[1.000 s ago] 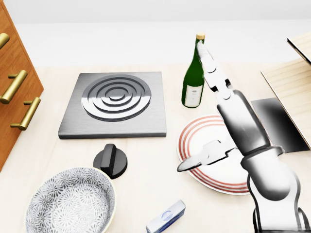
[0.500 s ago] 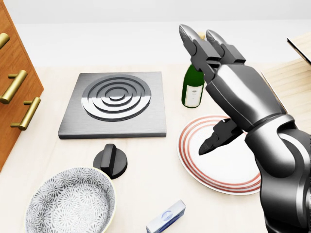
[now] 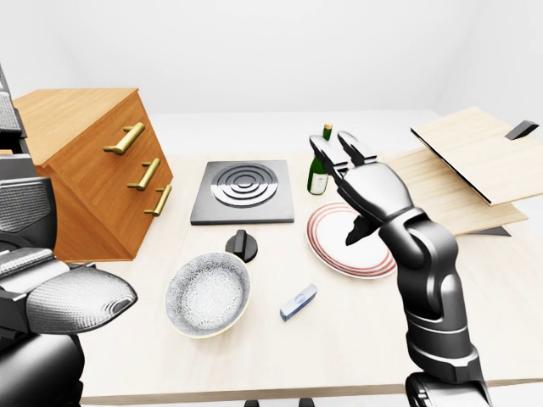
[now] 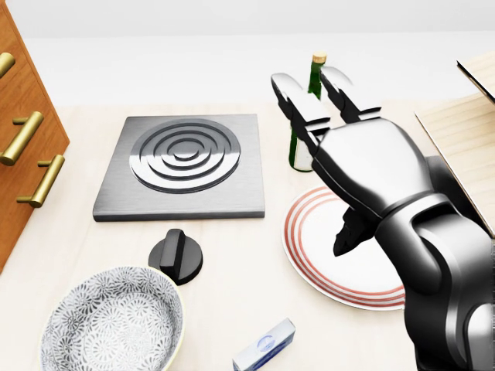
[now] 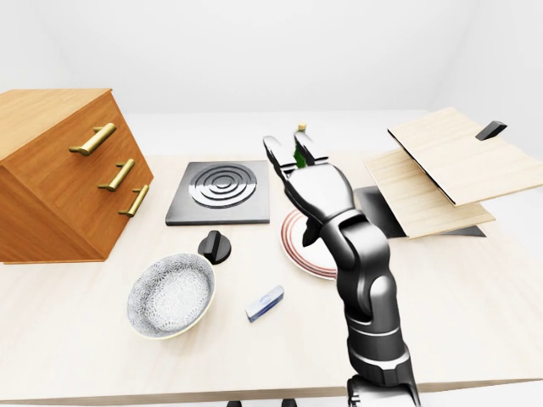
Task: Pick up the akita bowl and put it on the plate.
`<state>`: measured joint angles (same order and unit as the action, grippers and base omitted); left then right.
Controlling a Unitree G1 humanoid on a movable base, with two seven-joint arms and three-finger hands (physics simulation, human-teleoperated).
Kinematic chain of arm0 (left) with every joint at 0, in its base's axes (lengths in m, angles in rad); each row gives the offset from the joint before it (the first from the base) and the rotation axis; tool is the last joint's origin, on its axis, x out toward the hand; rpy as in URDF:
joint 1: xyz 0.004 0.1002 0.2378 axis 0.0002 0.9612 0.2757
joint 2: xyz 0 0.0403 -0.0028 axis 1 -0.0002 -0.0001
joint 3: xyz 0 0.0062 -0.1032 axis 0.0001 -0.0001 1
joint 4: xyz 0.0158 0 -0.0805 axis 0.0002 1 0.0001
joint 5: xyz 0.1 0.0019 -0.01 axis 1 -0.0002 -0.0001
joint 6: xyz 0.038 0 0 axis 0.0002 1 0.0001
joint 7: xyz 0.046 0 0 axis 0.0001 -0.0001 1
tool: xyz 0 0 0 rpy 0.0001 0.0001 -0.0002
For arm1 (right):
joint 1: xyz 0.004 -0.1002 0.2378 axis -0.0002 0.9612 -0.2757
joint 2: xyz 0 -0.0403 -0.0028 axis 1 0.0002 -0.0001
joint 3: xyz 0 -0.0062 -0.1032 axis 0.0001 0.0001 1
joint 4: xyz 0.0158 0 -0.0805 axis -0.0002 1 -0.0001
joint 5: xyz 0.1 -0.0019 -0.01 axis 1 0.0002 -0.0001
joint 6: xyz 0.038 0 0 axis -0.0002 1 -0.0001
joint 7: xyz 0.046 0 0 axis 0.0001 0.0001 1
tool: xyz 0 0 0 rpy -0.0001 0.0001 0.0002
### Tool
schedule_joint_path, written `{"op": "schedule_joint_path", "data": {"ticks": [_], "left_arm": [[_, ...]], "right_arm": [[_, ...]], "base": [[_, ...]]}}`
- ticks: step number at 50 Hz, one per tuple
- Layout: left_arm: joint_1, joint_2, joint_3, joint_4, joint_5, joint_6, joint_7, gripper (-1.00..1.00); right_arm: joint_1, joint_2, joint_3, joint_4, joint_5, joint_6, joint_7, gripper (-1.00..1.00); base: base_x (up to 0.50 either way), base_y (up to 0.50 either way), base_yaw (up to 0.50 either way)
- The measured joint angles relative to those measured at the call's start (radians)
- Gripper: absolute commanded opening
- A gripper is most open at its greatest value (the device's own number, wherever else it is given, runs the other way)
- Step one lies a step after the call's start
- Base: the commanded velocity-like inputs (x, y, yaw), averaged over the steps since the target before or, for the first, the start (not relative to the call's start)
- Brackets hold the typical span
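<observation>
The bowl (image 4: pixel 112 321) sits on the tabletop (image 4: pixel 232 255) at the lower left of the head view, just below the black knob (image 4: pixel 176 255) — well apart from the right hand (image 4: pixel 340 166), which hovers above the plate (image 4: pixel 309 239) with fingers (image 4: pixel 298 104) spread, holding nothing. So the bowl lies down and to the left of that hand. The left hand (image 3: pixel 64 297), low at the left-eye view's left edge, looks nearer; I cannot tell its fingers' state.
</observation>
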<state>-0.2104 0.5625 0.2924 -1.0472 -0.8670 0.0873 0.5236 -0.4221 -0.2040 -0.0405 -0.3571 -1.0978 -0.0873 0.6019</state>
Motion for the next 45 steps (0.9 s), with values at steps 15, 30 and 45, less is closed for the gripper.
{"op": "schedule_joint_path", "data": {"ticks": [15, 30, 45], "left_arm": [[-0.014, -0.012, 0.028, 0.000, -0.130, 0.000, 0.000, 1.00], [-0.037, -0.007, 0.073, 0.000, -0.321, 0.000, 0.000, 1.00], [-0.038, -0.005, 0.079, 0.000, -0.336, 0.000, 0.000, 1.00]], "right_arm": [[0.097, 0.152, 0.139, -0.108, -0.094, 0.000, 0.045, 1.00], [0.240, 0.277, 0.350, -0.219, -0.190, 0.000, 0.081, 1.00], [0.390, 0.315, 0.600, -0.233, -0.283, 0.000, 0.021, 1.00]], "base": [[0.00, 0.00, 0.00], [0.00, 0.00, 0.00], [0.00, 0.00, 0.00]]}}
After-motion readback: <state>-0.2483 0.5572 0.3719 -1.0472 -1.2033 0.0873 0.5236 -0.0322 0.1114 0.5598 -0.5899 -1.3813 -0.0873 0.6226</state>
